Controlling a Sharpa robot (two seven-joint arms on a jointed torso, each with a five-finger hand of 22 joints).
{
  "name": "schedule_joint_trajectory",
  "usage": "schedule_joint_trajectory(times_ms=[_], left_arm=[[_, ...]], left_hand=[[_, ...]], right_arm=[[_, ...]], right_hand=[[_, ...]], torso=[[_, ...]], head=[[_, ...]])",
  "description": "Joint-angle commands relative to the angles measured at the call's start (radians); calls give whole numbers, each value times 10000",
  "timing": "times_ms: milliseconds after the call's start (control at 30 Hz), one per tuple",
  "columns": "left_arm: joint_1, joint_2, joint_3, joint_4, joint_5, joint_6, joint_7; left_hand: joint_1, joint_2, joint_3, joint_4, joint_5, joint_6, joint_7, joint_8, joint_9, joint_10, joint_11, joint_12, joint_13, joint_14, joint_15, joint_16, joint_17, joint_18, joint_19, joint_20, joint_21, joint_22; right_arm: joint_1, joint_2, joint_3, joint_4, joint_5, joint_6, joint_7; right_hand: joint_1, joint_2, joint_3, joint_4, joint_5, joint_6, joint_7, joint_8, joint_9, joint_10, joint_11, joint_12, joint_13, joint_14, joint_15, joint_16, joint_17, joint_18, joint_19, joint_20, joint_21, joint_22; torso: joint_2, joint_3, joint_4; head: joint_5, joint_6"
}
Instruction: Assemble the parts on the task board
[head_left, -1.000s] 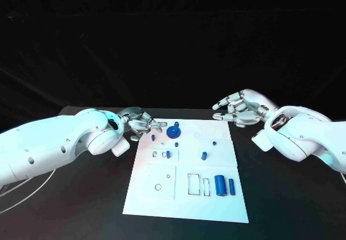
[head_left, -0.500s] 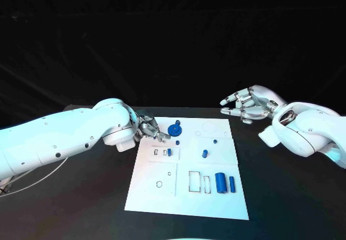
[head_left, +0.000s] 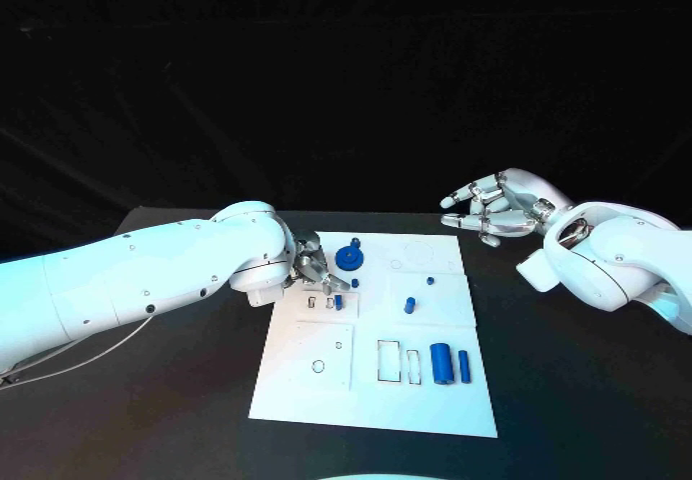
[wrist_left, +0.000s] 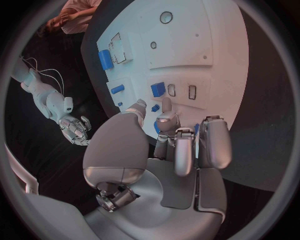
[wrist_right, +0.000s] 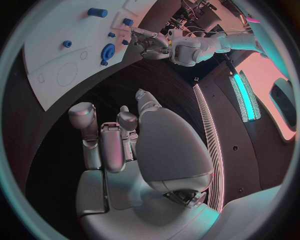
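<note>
The white task board (head_left: 368, 400) lies in the middle of the table. A blue gear (head_left: 348, 261) stands near its far left corner, with small blue pegs (head_left: 410, 305) behind and beside it. Two blue cylinders (head_left: 441, 363) lie near its front right. My left hand (head_left: 313, 269) hovers over the board's far left part, fingertips (wrist_left: 165, 107) just beside the gear and nothing held. In the left wrist view, blue of the gear (wrist_left: 156, 128) peeks out behind the fingers. My right hand (head_left: 492, 211) hangs past the board's far right corner, fingers loosely curled and apart, empty (wrist_right: 112, 145).
Rectangular slots (head_left: 389, 364) and a round hole (head_left: 317, 371) mark the board's near half. Black table (head_left: 144, 400) surrounds the board on all sides. A thin cable (head_left: 87, 355) trails under my left arm. The right wrist view shows the board (wrist_right: 56, 70) and gear (wrist_right: 107, 51).
My left arm has swung in over the table, bringing its hand from the board's far left edge down beside the gear. My right hand has drawn slightly right and back.
</note>
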Motion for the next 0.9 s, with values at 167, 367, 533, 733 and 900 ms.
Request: schedule_joint_trajectory(times_ms=[167, 367, 533, 733, 900], left_arm=[[7, 239, -33, -176, -181, 441, -345], [3, 326, -41, -210, -203, 608, -370], [3, 377, -42, -247, -206, 745, -381], [-2, 456, -44, -322, -212, 863, -396], [-6, 482, -45, -370, -231, 950, -405]], left_hand=[[-126, -32, 34, 7, -67, -97, -12, 68, 61, -89, 3, 66, 62, 1051, -8, 24, 2630, -215, 68, -3, 61, 72], [-125, -18, 57, 1, -67, -99, -18, 97, 105, -82, -2, 103, 106, 1051, -10, 24, 2630, -218, 74, -3, 70, 89], [-120, -15, 71, -2, -67, -102, -21, 113, 130, -78, -5, 124, 130, 1051, -12, 24, 2630, -224, 86, -3, 87, 123], [-14, 15, 199, -19, -66, -146, -28, 165, 235, -97, -13, 151, 170, 1051, -18, 24, 2630, -226, 91, -4, 100, 145], [101, -11, 467, -19, -66, -214, -28, 232, 383, -127, -12, 173, 215, 1051, -17, 24, 2630, -228, 90, -6, 111, 165]], right_arm=[[5, 27, 1, -35, -20, -242, 133], [4, 37, -2, -36, 26, -380, 222], [4, 51, -4, -38, 33, -423, 229], [2, 66, -6, -40, 36, -440, 228], [2, 61, -8, -33, 36, -448, 228]], right_hand=[[171, 55, 5, 55, 110, -81, 6, 246, 77, -1510, -34, -2127, -2398, -964, 27, -2052, -2626, 592, -1617, 24, -2742, -1984], [238, 9, 16, 98, 126, -121, 12, 321, 86, -1442, -36, -2452, -2798, -1073, 37, -2653, -3183, 587, -1601, 39, -3131, -2219], [237, -5, 10, 118, 132, -142, 19, 338, 86, -1451, -28, -2502, -2877, -1114, 45, -2809, -3329, 584, -1592, 44, -3222, -2271], [239, -8, 9, 130, 135, -158, 24, 349, 86, -1464, -21, -2530, -2923, -1145, 53, -2901, -3409, 582, -1593, 50, -3283, -2303], [238, -9, 8, 135, 136, -166, 27, 351, 86, -1469, -19, -2539, -2938, -1154, 55, -2929, -3433, 581, -1594, 52, -3302, -2314]], torso=[[12, -5, 4], [8, 1, 1], [13, 2, 6], [20, -3, 7], [14, -6, 0]], head=[[-13, -52], [-16, -94], [-17, -118], [-26, -153], [-46, -185]])
